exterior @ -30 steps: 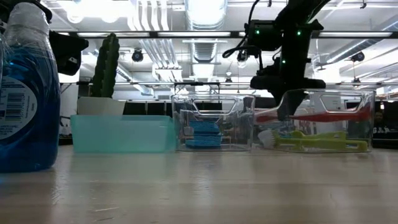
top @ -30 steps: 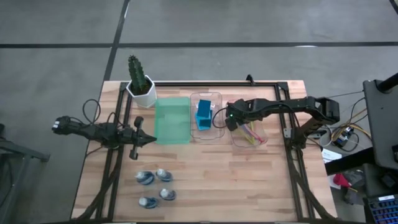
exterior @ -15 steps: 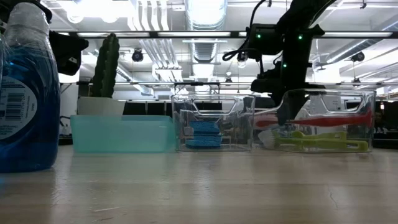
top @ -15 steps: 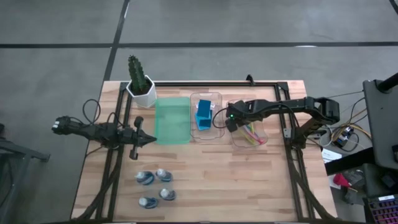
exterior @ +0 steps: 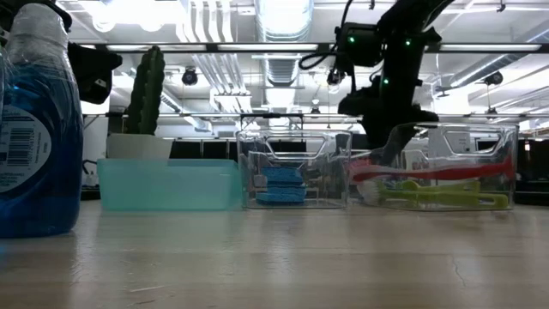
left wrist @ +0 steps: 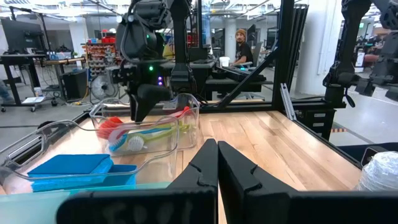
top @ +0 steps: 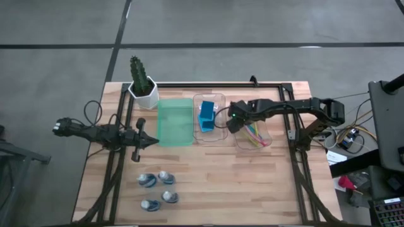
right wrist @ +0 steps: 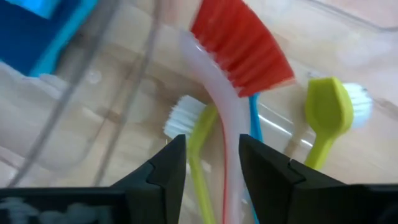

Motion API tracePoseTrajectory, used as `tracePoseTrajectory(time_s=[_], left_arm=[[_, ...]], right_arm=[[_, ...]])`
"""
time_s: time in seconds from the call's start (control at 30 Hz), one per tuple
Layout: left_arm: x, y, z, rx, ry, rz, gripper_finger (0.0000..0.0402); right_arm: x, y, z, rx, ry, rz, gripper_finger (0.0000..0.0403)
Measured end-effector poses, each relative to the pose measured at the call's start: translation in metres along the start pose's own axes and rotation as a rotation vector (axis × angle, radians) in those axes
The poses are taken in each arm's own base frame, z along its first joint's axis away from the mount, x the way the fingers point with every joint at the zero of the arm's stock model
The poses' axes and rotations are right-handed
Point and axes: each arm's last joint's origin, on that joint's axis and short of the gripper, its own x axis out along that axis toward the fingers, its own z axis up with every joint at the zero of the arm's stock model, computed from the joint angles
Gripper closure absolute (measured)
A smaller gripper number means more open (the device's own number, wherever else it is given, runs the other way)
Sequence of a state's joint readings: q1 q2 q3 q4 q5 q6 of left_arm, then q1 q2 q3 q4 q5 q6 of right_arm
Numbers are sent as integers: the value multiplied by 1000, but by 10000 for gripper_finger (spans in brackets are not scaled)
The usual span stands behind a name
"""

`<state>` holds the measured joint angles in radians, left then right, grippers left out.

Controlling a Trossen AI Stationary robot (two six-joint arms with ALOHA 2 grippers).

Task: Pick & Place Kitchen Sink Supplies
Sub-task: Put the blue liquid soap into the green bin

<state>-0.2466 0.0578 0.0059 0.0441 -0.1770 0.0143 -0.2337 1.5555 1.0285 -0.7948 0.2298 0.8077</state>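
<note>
**Right arm letting go of the pink brush in the clear bin**

The right pincer [top: 238, 124] sits over the near-left end of the clear bin [top: 268, 135], its two fingers opening around the handle of the pink brush [right wrist: 231, 93], red bristles pointing away from the wrist. Under it lie the yellow-green brushes [right wrist: 323, 118] and a thin blue one, already in the bin. To do this bit well, the arm should probably keep the handle lined up with the bin's long side, get the head below the rim, and only then let go, so nothing tips over the wall.

The left pincer [top: 140, 140] waits near the green tray [top: 174, 123], fingers pressed together, holding nothing. Blue sponges [top: 206, 117] sit in the middle bin. Four little bottles [top: 157, 190] stand well apart from the bins on the near side of the counter [top: 221, 183], not yet sorted.

The counter is pale wood planks with a black frame; a cactus [top: 140, 77] stands at the back corner. Behind it is an open workshop, with a person seated at a desk.
</note>
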Motion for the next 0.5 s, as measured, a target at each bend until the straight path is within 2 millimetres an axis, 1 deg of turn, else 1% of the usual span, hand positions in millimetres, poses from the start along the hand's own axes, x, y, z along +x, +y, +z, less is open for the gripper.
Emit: tracePoseTrajectory(time_s=[0.1, 0.23, 0.33, 0.5], left_arm=[[0, 0, 0, 0, 0, 0, 399], [0, 0, 0, 0, 0, 0, 399], [0, 0, 0, 0, 0, 0, 399], [0, 0, 0, 0, 0, 0, 399]], right_arm=[[-9, 2, 4, -5, 9, -10, 244], [-20, 4, 6, -23, 17, -20, 245], [-28, 11, 4, -60, 0, 7, 256], [-42, 22, -6, -145, -55, 53, 285]])
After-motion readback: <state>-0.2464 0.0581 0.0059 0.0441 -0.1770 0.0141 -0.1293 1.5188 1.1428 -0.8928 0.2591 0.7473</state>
